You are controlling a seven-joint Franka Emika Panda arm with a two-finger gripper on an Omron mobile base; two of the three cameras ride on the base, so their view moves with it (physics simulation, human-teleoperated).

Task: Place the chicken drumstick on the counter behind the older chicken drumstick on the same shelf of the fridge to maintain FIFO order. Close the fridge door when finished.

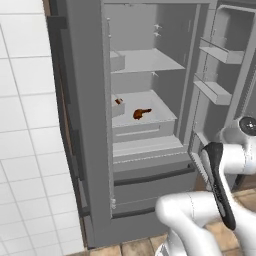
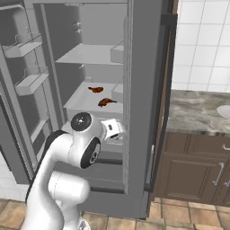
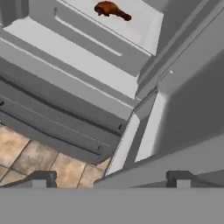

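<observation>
The fridge (image 1: 150, 170) stands with both doors open. Two brown chicken drumsticks lie on the same pale shelf (image 1: 161, 114). One drumstick (image 1: 142, 113) (image 2: 106, 102) (image 3: 111, 8) lies near the front. The other drumstick (image 2: 95, 89) (image 1: 118, 101) lies further back, mostly hidden by a bin in the left base view. My gripper (image 3: 109, 178) is open and holds nothing. It hangs low in front of the fridge, below the shelf, by the inner edge of the right door (image 2: 143, 90). The counter (image 2: 197, 110) lies right of the fridge.
Door racks (image 1: 220, 52) (image 2: 27, 49) jut out from the open doors. The drawer fronts (image 3: 52, 118) and the tiled floor (image 3: 39, 153) lie below my hand. A pale dish (image 2: 224, 111) sits on the counter. White wall tiles (image 1: 25, 125) flank the fridge.
</observation>
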